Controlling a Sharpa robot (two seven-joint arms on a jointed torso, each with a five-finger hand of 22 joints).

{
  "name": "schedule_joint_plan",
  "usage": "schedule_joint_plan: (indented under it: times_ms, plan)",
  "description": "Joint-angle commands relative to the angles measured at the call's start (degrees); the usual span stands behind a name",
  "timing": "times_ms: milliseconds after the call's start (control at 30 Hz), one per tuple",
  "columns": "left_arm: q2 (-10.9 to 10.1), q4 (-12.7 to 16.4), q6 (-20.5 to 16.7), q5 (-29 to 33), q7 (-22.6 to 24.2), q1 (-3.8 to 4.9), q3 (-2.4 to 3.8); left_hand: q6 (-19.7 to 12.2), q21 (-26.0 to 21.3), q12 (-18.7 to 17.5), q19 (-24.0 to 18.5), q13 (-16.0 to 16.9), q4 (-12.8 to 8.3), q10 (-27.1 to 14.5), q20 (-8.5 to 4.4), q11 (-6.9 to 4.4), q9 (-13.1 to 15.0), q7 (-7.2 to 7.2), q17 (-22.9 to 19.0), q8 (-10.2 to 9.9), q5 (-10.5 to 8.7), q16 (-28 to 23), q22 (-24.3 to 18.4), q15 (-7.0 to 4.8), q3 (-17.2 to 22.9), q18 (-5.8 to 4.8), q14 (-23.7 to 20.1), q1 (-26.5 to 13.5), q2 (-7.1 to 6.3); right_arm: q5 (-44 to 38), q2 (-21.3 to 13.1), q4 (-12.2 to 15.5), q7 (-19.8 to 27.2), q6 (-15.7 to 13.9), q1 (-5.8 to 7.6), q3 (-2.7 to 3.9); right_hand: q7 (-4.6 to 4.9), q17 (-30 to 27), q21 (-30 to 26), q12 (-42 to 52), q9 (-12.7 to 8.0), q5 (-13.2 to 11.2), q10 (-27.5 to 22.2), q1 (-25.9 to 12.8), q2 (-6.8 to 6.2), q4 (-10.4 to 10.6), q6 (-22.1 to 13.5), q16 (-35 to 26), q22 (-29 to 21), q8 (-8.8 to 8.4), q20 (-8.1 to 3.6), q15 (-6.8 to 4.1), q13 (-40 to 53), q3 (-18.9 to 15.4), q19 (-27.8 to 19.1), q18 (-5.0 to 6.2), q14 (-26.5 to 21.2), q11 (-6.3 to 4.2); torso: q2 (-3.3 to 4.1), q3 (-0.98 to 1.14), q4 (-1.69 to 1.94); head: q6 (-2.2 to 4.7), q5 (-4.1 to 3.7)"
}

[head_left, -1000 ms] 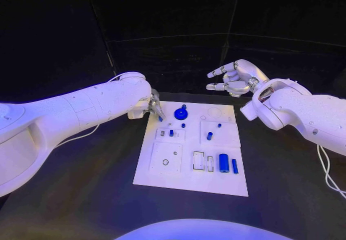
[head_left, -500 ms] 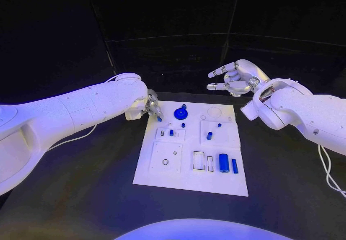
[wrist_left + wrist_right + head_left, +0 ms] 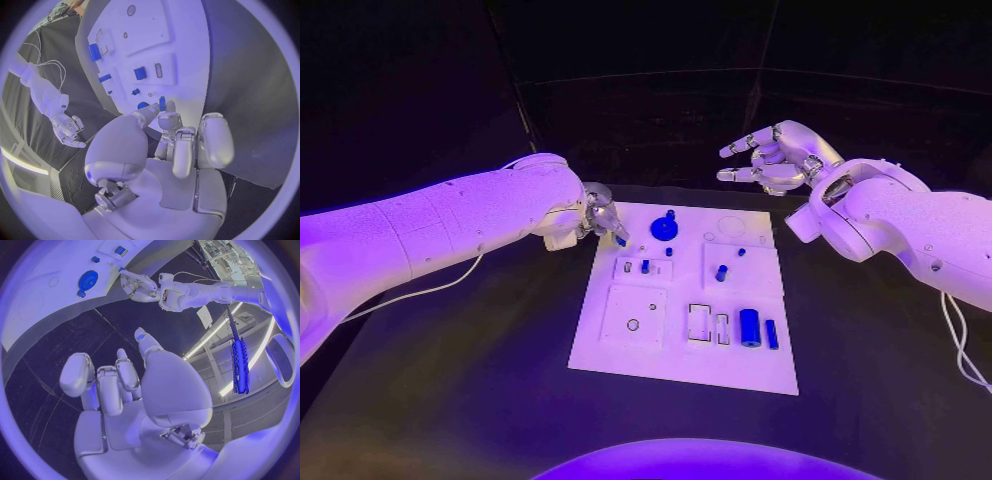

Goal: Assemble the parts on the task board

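The white task board [image 3: 678,362] lies in the middle of the table. A round blue disc [image 3: 664,229] sits near its far edge. Small blue pegs [image 3: 721,271] stand in the middle blocks, and a blue cylinder [image 3: 749,327] and a blue bar [image 3: 772,333] lie near the right edge. My left hand [image 3: 600,214] hovers at the board's far left corner. It pinches a small blue peg [image 3: 162,103] between thumb and fingertip, close beside the disc [image 3: 144,105]. My right hand [image 3: 770,160] is raised beyond the board's far edge, with its fingers apart and nothing in them.
Black table [image 3: 473,400] surrounds the board on all sides. A white cable [image 3: 956,340] hangs by my right arm, and another cable [image 3: 430,288] runs under my left arm.
My left arm has shifted slightly while its hand stays at the board's far left corner with the peg. The right hand has barely moved.
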Motion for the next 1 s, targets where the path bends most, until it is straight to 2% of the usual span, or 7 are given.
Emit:
schedule_joint_plan:
  times_ms: [33,167,233,367,433,567,1000]
  plan:
    - [-1.75,3.09,-6.23,2.69,3.0,-0.03,-0.01,-0.16,-0.02,-0.29,0.07,-0.2,-7.77,-0.24,-0.06,-0.25,0.13,-0.46,15.09,0.34,0.19,0.18,-0.07,-0.15,8.28,-0.32,5.95,-0.49,-0.33,0.14,-0.07,-0.02,0.18,0.65,0.1,0.03,-0.1,3.54,-0.24,-0.08,-0.04,0.17,-0.31,-0.29,0.33,0.14,-0.34,-0.34,0.0,0.29,-0.02,0.01,0.0,-0.16,-0.27,0.24,3.44,0.03,0.05,-0.06,-0.08,0.05,0.05]
    - [-3.94,6.7,-8.49,0.74,3.67,-0.46,-0.05,-0.18,0.05,-0.33,0.12,-0.27,-7.79,-0.15,-0.11,-0.29,0.22,-0.5,15.09,0.57,0.24,0.18,0.03,-0.19,8.62,-0.33,5.95,-0.63,-0.54,0.14,-0.12,-0.08,0.19,0.68,0.09,0.03,-0.1,3.54,-0.24,-0.08,-0.04,0.17,-0.31,-0.29,0.33,0.14,-0.34,-0.34,0.0,0.29,-0.02,0.01,0.0,-0.16,-0.27,0.24,3.44,0.03,0.05,0.01,-0.08,0.0,0.06]
    - [-4.8,8.27,-9.26,-0.43,3.85,-0.74,-0.06,-0.18,0.05,-0.33,0.12,-0.27,-7.79,-0.13,-0.11,-0.3,0.23,-0.51,15.09,0.59,0.24,0.18,0.03,-0.19,8.65,-0.34,5.95,-0.65,-0.56,0.14,-0.14,-0.11,0.2,0.69,0.09,0.03,-0.1,3.54,-0.24,-0.08,-0.04,0.17,-0.31,-0.29,0.33,0.14,-0.34,-0.34,0.0,0.29,-0.02,0.01,0.0,-0.16,-0.27,0.24,3.44,0.03,0.05,-0.04,-0.03,-0.03,0.07]
    - [-5.86,10.37,-10.18,-2.55,3.79,-1.3,-0.07,-0.18,0.06,-0.34,0.14,-0.3,-7.78,-0.06,-0.14,-0.33,0.29,-0.54,15.09,0.74,0.26,0.18,0.05,-0.22,8.88,-0.34,5.95,-0.73,-0.66,0.14,-0.14,-0.17,0.23,0.71,0.09,0.03,-0.1,3.54,-0.24,-0.08,-0.04,0.17,-0.31,-0.29,0.33,0.14,-0.34,-0.34,0.0,0.29,-0.02,0.01,0.0,-0.16,-0.27,0.24,3.44,0.03,0.04,-0.08,0.01,-0.05,0.18]
    - [-6.25,11.21,-10.26,-3.62,3.37,-1.57,-0.08,-0.18,0.07,-0.33,0.15,-0.29,-7.78,-0.04,-0.14,-0.34,0.3,-0.55,15.09,0.77,0.26,0.18,0.06,-0.23,8.93,-0.34,5.95,-0.73,-0.67,0.14,-0.15,-0.16,0.23,0.73,0.09,0.03,-0.1,3.54,-0.24,-0.08,-0.04,0.17,-0.31,-0.29,0.33,0.14,-0.34,-0.34,0.0,0.29,-0.02,0.01,0.0,-0.16,-0.27,0.24,3.44,0.03,0.07,-0.04,-0.09,-0.07,0.29]
    - [-6.59,12.03,-10.06,-4.69,2.31,-1.94,-0.09,-0.18,-0.02,-0.38,0.12,-0.37,-7.77,-0.04,-0.16,-0.35,0.33,-0.56,15.09,0.85,0.26,0.18,-0.06,-0.24,9.04,-0.31,5.95,-0.79,-0.73,0.14,-0.19,-0.15,0.24,0.76,0.08,0.03,-0.1,3.54,-0.24,-0.08,-0.04,0.17,-0.31,-0.29,0.33,0.14,-0.34,-0.34,0.0,0.29,-0.02,0.01,0.0,-0.16,-0.27,0.24,3.44,0.03,0.0,0.05,-0.2,-0.06,0.54]
    - [-6.61,12.88,-6.21,-7.77,-0.89,-2.64,-0.09,-0.18,-0.1,-0.52,0.1,-0.56,-7.54,-0.01,-0.22,-0.39,0.49,-0.62,15.09,1.25,0.2,0.18,-0.16,-0.3,9.43,-0.29,5.95,-1.24,-1.05,0.14,-0.28,-0.1,0.28,0.82,0.07,0.03,-0.1,3.54,-0.24,-0.08,-0.04,0.17,-0.31,-0.29,0.33,0.14,-0.34,-0.34,0.0,0.29,-0.02,0.01,0.0,-0.16,-0.27,0.24,3.44,0.03,0.06,0.02,-0.18,-0.32,0.55]
